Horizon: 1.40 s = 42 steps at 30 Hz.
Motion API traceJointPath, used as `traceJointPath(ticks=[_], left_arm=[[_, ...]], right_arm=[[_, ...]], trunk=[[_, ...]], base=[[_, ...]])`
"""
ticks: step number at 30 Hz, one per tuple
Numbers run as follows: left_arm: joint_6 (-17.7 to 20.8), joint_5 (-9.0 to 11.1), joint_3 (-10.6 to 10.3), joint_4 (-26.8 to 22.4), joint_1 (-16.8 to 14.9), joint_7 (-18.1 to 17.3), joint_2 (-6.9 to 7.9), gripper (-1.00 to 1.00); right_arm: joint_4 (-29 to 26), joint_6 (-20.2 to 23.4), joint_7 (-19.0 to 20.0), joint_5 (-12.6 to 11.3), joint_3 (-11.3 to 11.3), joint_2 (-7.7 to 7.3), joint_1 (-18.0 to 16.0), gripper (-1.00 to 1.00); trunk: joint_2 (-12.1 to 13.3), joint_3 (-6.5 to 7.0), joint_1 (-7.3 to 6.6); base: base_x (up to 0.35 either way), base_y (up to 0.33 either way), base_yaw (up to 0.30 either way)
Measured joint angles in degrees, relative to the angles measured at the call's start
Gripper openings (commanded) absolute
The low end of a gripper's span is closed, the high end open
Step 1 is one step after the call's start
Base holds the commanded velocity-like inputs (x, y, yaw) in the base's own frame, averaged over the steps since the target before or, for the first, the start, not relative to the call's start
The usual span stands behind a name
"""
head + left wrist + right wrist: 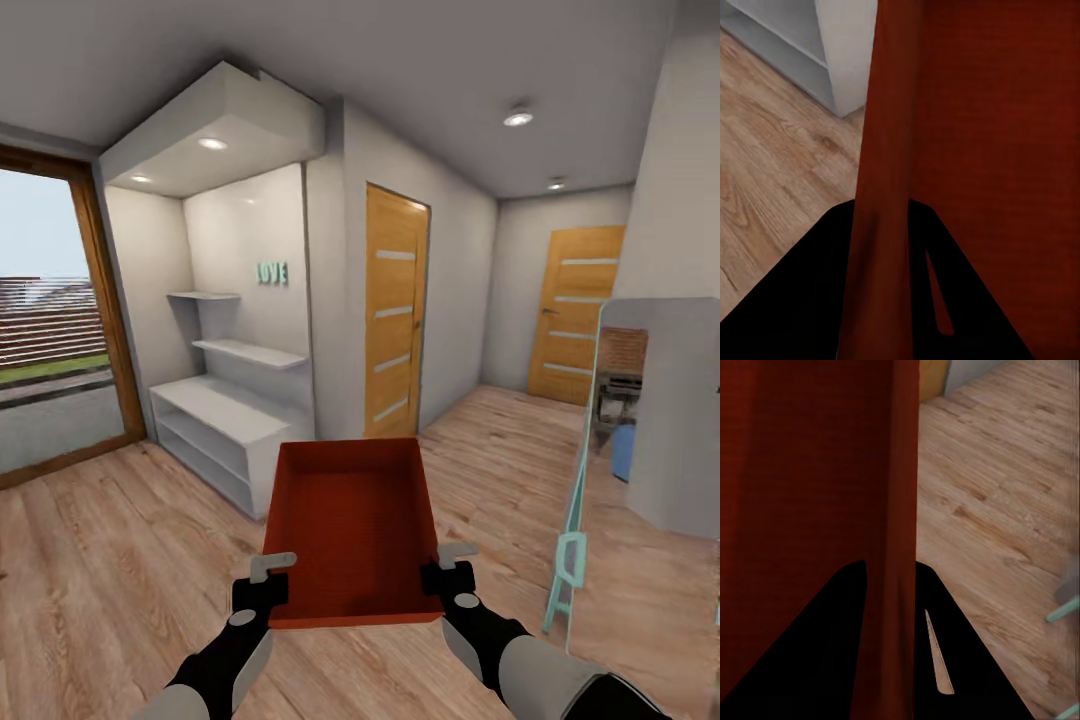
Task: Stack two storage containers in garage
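I have both arms stretched forward and low, wrists turned inward. My left hand (pixel 262 585) is clamped on the left wall of the storage container (pixel 355 530), and my right hand (pixel 448 572) is clamped on its right wall, each with one finger inside and one outside. The container hangs level between the hands, above the wood-plank floor (pixel 120 560). Beyond them stand white shelves (pixel 215 415) and a wooden door (pixel 395 315).

Open light wood-plank floor (pixel 120 560) runs ahead toward the far wooden door (pixel 575 312); low white shelf unit (pixel 215 425) crowds the front-left, just past the orange-red box (pixel 350 525); a tall mirror panel on a teal frame (pixel 580 520) blocks the right.
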Motion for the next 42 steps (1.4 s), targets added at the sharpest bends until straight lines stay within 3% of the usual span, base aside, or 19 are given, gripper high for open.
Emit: traceJointPath(ticks=[25, 42], left_arm=[[0.0, 0.0, 0.0, 0.0, 0.0, 0.0, 0.0, -1.0], [0.0, 0.0, 0.1, 0.0, 0.0, 0.0, 0.0, -1.0]], right_arm=[[0.0, 0.0, 0.0, -0.1, 0.0, 0.0, 0.0, -1.0], [0.0, 0.1, 0.0, 0.0, 0.0, 0.01, 0.0, -1.0]], trunk=[[0.0, 0.0, 0.0], [0.0, 0.0, 0.0]], base=[[0.323, 0.099, -0.28], [0.323, 0.1, -0.019]])
